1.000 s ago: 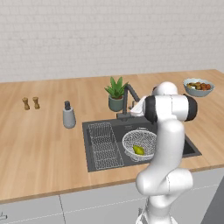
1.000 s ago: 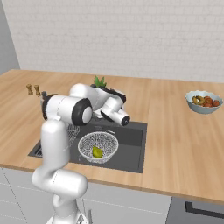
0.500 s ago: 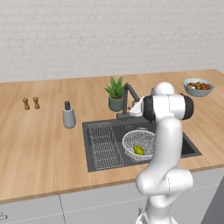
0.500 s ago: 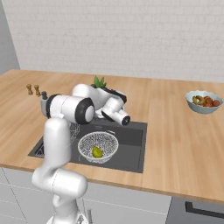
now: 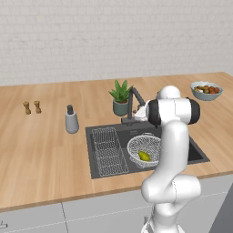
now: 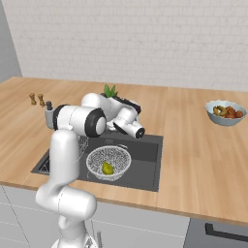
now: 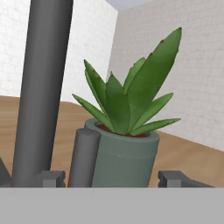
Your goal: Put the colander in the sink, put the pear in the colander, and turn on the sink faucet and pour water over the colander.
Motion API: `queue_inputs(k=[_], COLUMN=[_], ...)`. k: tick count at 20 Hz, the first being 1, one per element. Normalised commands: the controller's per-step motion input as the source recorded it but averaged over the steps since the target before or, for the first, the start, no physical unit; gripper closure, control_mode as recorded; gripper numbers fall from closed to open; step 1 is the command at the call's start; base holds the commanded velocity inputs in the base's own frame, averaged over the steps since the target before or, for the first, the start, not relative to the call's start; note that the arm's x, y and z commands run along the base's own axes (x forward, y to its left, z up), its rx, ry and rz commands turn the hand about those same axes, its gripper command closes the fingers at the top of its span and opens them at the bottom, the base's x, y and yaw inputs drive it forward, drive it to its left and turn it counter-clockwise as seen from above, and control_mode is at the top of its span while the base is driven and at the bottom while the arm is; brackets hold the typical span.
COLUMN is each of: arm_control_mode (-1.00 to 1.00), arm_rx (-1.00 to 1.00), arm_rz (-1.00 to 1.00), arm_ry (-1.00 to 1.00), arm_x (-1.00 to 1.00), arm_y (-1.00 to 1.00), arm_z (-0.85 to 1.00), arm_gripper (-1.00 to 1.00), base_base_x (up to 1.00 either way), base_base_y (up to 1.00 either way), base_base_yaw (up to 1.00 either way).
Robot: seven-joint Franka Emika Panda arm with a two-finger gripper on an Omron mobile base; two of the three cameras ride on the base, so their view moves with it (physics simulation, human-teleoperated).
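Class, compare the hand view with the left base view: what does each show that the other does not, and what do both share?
Hand view alone: the two finger tips apart, with a short dark cylinder between them. Left base view alone: the pear in the colander in the sink, the wire rack, the soap dispenser and the fruit bowl. Both: the potted plant and the sink faucet.

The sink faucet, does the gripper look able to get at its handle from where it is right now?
Probably yes. The gripper is open right at the sink faucet, whose short handle stands between the fingertips, and the potted plant sits behind it.
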Motion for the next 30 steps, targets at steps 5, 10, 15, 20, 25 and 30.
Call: queue_inputs(k=[5, 10, 15, 20, 25, 30], arm_control_mode=[-1.0, -1.0, -1.0, -1.0, -1.0, -1.0], arm_rx=[0.0, 0.02, 0.05, 0.07, 0.03, 0.01], arm_rz=[0.0, 0.0, 0.0, -0.02, -0.03, -0.03], arm_ry=[0.0, 0.0, 0.0, 0.0, 0.0, 0.0], arm_x=[0.0, 0.0, 0.01, 0.12, 0.13, 0.12], arm_y=[0.0, 0.0, 0.0, -0.02, -0.11, -0.18], arm_z=[-0.04, -0.09, -0.05, 0.0, 0.0, -0.06], arm_gripper=[1.0, 1.0, 1.0, 1.0, 1.0, 1.0], base_base_x=[0.0, 0.0, 0.0, 0.0, 0.0, 0.0], base_base_y=[0.0, 0.0, 0.0, 0.0, 0.0, 0.0], base_base_yaw=[0.0, 0.0, 0.0, 0.0, 0.0, 0.0])
